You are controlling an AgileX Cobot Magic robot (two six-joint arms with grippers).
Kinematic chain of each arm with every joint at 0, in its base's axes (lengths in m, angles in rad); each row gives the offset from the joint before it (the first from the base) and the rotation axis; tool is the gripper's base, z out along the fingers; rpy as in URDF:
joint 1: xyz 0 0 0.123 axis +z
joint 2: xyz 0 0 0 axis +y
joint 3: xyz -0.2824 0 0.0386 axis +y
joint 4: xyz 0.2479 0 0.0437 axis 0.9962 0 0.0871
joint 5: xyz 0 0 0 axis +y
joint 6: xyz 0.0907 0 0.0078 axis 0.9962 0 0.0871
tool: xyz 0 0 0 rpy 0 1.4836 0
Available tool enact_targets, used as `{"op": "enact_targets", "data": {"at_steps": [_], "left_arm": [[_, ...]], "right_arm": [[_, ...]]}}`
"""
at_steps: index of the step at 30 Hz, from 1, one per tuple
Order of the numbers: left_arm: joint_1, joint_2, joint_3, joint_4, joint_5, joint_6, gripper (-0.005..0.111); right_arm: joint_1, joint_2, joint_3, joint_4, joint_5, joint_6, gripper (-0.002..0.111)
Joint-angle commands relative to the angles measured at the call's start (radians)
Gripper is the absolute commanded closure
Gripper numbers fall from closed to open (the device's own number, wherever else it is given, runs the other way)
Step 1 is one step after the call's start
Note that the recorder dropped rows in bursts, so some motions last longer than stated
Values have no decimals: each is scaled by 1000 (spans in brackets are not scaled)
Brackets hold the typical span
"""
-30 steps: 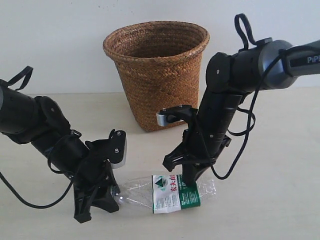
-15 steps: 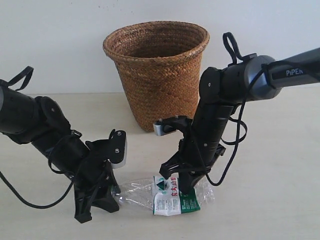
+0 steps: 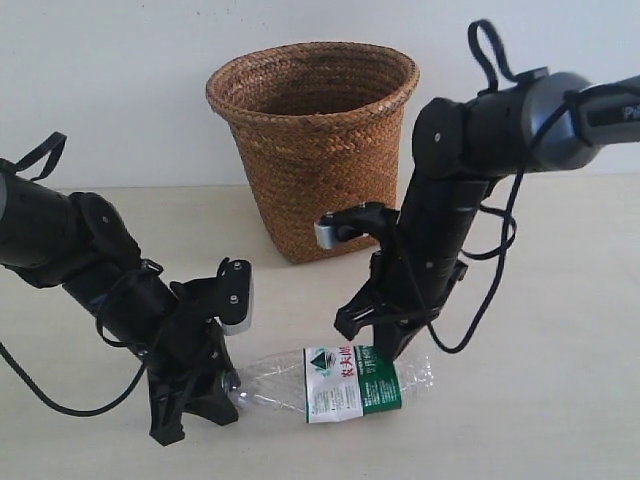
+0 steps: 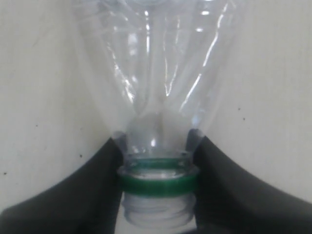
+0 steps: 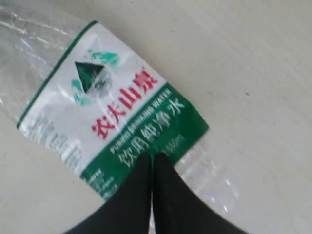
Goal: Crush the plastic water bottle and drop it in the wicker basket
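The plastic water bottle point(image 3: 345, 385) lies on its side on the table, clear with a white-and-green label, and looks dented. My left gripper point(image 3: 225, 385) is shut on its neck. In the left wrist view the black fingers point(image 4: 97, 190) clamp the neck beside the green ring point(image 4: 157, 181); bare threads show and no cap. My right gripper point(image 3: 392, 352) is shut with nothing held, its tips at the top of the bottle's label. The right wrist view shows the closed fingertips point(image 5: 152, 158) over the green band of the label point(image 5: 117, 107). The wicker basket point(image 3: 315, 150) stands upright behind.
The pale table point(image 3: 540, 400) runs to a white wall at the back. Black cables hang from both arms. The basket stands between and behind the two arms, about a hand's width beyond the bottle.
Half a second ago the right gripper pressed down into the bottle's labelled middle. It has since risen, and the bottle has sprung back somewhat. The left arm has not moved.
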Motion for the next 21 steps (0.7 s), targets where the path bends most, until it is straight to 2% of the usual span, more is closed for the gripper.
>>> {"op": "enact_targets", "data": {"at_steps": [1, 6, 12, 21], "left_arm": [[3, 13, 7, 36, 2, -21, 102], [3, 13, 7, 36, 2, -21, 102], [3, -33, 7, 36, 28, -21, 102], [3, -174, 7, 25, 103, -19, 102]], "right_arm": [[-4, -121, 8, -33, 19, -17, 108], [-4, -233, 8, -67, 43, -24, 108], [-33, -335, 8, -204, 89, 5, 108], [-358, -441, 17, -126, 110, 41, 108]]}}
